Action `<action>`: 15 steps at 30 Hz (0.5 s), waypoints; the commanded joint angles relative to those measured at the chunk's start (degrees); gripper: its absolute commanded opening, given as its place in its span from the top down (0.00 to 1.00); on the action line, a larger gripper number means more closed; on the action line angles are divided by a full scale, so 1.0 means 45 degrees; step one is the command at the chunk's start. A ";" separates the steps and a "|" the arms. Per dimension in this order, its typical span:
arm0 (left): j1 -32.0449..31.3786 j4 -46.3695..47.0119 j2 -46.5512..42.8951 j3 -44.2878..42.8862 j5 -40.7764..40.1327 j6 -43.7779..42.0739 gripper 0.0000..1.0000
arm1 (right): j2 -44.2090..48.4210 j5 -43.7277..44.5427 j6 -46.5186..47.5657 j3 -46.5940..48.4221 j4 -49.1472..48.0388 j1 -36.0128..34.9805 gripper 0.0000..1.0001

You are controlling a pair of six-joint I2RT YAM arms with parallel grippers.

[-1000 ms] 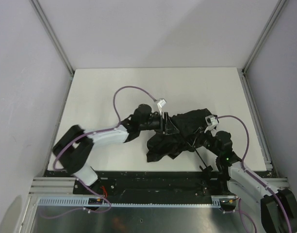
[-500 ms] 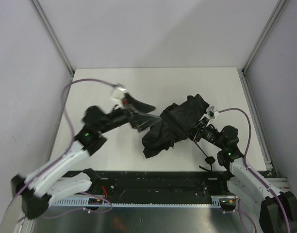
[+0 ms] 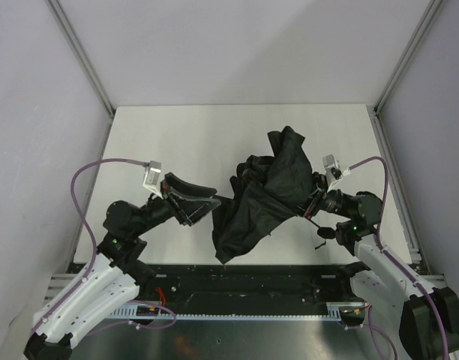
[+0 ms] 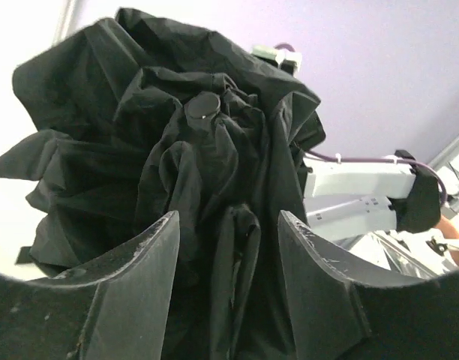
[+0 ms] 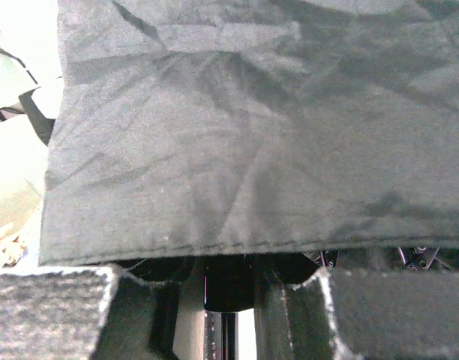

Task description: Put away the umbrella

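The umbrella [image 3: 263, 191], a crumpled bundle of black fabric, is held up over the middle of the white table [image 3: 177, 135], and its loose folds hang toward the front edge. My right gripper [image 3: 313, 201] is shut on the dark shaft under the canopy, and the small black knob handle [image 3: 325, 232] sticks out below it. In the right wrist view the fabric [image 5: 252, 127] covers nearly everything, with the right gripper [image 5: 228, 281] clamped on a dark piece. My left gripper [image 3: 203, 201] stands open just left of the fabric. In the left wrist view the umbrella [image 4: 177, 150] fills the space beyond the open left gripper [image 4: 228, 225].
Grey walls with aluminium posts close the table [image 3: 177, 135] on three sides. A black strip and metal rail [image 3: 237, 311] run along the front edge between the arm bases. Purple cables [image 3: 87, 180] loop above both arms.
My left gripper let go of the fabric and drew back to the left and higher up. My right arm lifted and swung the umbrella, so the canopy now hangs forward.
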State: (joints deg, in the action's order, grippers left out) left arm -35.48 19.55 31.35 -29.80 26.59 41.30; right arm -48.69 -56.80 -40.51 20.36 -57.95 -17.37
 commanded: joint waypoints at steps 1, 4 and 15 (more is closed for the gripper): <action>-0.0045 0.0839 0.0494 -0.0097 0.1866 0.0510 0.42 | -0.0207 -0.0579 -0.1168 0.0924 -0.2261 0.0061 1.00; -0.0432 0.0974 0.0838 -0.0089 0.1967 0.0542 0.39 | -0.0293 -0.0464 -0.1243 0.0959 -0.2246 0.0069 1.00; -0.2044 0.1990 0.3823 -0.1568 0.0754 -0.0115 0.87 | -0.0146 -0.0512 -0.1162 0.0993 -0.1823 -0.0484 1.00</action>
State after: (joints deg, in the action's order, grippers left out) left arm -43.70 24.91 45.43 -31.79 32.77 43.29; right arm -50.30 -59.29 -45.50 21.67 -62.15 -18.13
